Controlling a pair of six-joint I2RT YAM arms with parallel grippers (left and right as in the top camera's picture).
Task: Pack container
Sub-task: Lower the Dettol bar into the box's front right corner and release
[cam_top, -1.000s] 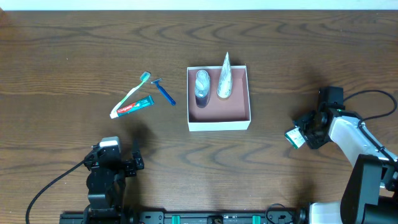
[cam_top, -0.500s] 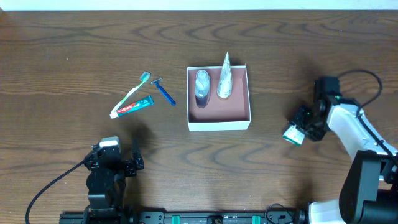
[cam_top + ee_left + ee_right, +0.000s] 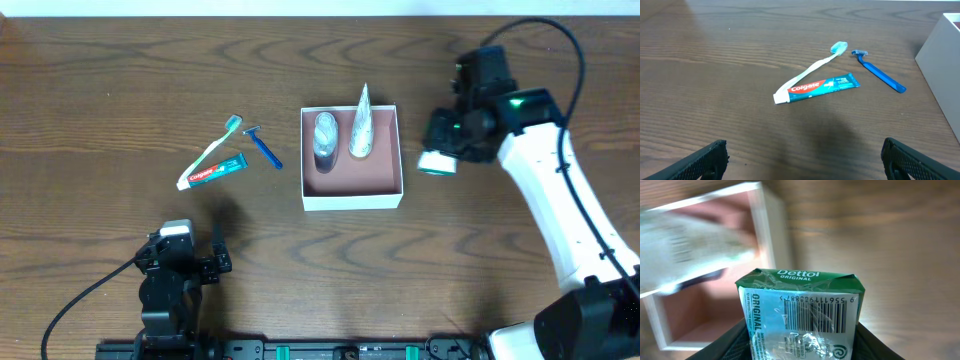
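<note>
Holding a green Dettol soap bar (image 3: 435,162) clamped between its fingers, the right gripper (image 3: 443,150) hovers just beside the container (image 3: 352,201), off its right wall. Seen from overhead, the container sits near the table's middle, at 9 o'clock from the soap. A bottle (image 3: 325,136) and a white tube (image 3: 361,124) stand upright side by side in its 12 o'clock half. The bare floor is toward 6 o'clock. The coming move likely calls for a short carry toward 9 o'clock. The left gripper (image 3: 182,262), spread wide and empty, rests well apart, at 8 o'clock from the container.
</note>
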